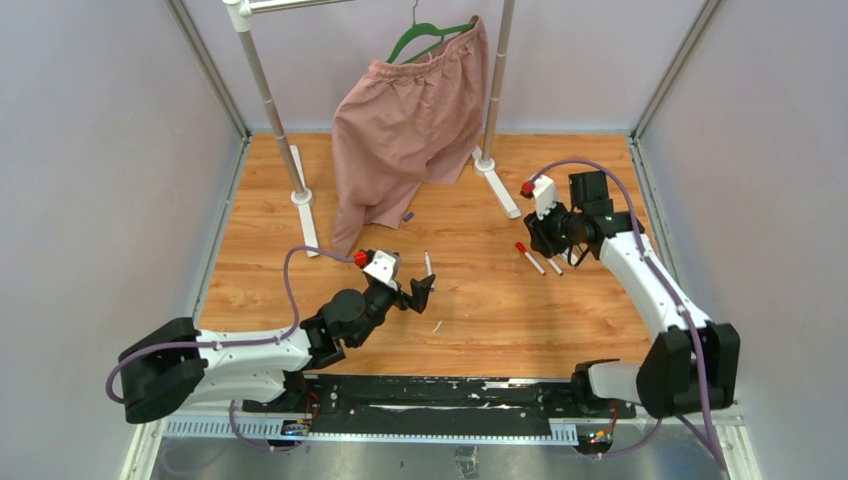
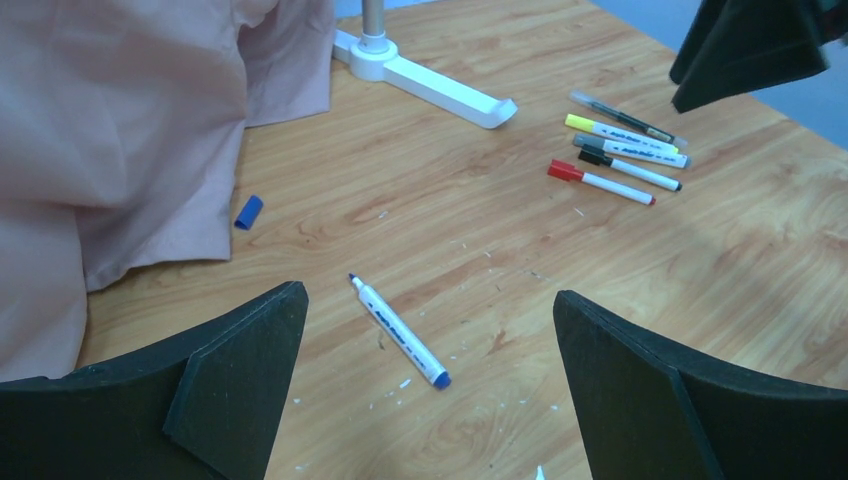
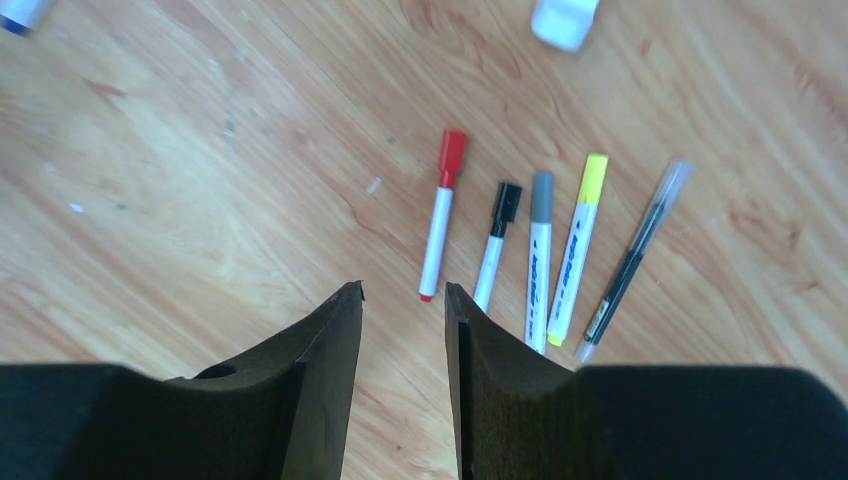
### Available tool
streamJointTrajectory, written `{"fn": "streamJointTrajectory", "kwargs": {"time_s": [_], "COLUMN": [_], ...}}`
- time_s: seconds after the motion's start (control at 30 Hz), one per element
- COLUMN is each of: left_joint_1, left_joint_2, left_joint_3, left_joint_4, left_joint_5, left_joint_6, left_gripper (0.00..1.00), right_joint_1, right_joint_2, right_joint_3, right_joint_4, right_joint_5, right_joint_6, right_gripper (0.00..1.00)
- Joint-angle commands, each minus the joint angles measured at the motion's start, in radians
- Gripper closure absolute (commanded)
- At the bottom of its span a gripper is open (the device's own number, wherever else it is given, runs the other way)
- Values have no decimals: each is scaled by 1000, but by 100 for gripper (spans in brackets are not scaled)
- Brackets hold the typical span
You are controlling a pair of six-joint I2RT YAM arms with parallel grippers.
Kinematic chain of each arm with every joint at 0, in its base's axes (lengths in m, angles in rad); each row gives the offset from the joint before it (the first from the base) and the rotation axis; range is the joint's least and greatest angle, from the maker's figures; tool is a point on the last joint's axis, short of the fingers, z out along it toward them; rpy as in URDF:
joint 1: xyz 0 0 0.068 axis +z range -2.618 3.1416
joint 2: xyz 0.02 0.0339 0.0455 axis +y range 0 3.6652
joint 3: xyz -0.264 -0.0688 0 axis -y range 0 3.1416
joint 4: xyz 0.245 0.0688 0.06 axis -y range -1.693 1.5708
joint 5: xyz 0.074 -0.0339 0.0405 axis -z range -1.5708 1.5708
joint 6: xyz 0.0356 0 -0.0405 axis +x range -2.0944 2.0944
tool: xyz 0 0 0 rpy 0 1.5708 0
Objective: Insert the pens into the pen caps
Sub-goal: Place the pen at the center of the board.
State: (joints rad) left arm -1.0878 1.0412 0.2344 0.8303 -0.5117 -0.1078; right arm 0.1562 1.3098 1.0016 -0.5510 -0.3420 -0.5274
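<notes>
An uncapped blue-tipped pen [image 2: 398, 331] [image 1: 428, 264] lies alone on the wooden table. My left gripper [image 2: 428, 292] [image 1: 411, 282] hovers over it, open wide and empty. Its blue pen cap [image 2: 248, 212] [image 1: 407, 216] lies apart, by the hem of the shorts. To the right, several pens lie side by side with caps on: red [image 3: 440, 212], black [image 3: 497, 240], grey [image 3: 540, 260], yellow [image 3: 578, 245] and a slim dark one [image 3: 632, 258]. My right gripper [image 3: 403, 292] [image 1: 548, 243] hangs well above them, its jaws partly apart with nothing between them.
Pink shorts [image 1: 410, 120] hang from a green hanger on a white clothes rack at the back, whose feet [image 1: 303, 195] [image 1: 497, 180] rest on the table. Small white scraps [image 1: 437, 326] dot the wood. Grey walls close in the table's sides.
</notes>
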Motion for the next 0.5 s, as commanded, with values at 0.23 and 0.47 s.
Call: {"fn": "streamJointTrajectory", "kwargs": {"time_s": [0.23, 0.47], "left_joint_1": [62, 74], "left_joint_2": [154, 311], "left_joint_3": [262, 417], "left_joint_4": [-293, -527], "left_joint_5": [15, -58], "left_joint_6": [-205, -396], "left_gripper": [4, 13], "right_joint_1": [-14, -15], "right_joint_2": [-210, -297], "right_joint_3": [108, -98], "right_joint_4": [27, 238], "right_joint_5": [-468, -582], "right_joint_6": [155, 202], "right_gripper": [60, 58]}}
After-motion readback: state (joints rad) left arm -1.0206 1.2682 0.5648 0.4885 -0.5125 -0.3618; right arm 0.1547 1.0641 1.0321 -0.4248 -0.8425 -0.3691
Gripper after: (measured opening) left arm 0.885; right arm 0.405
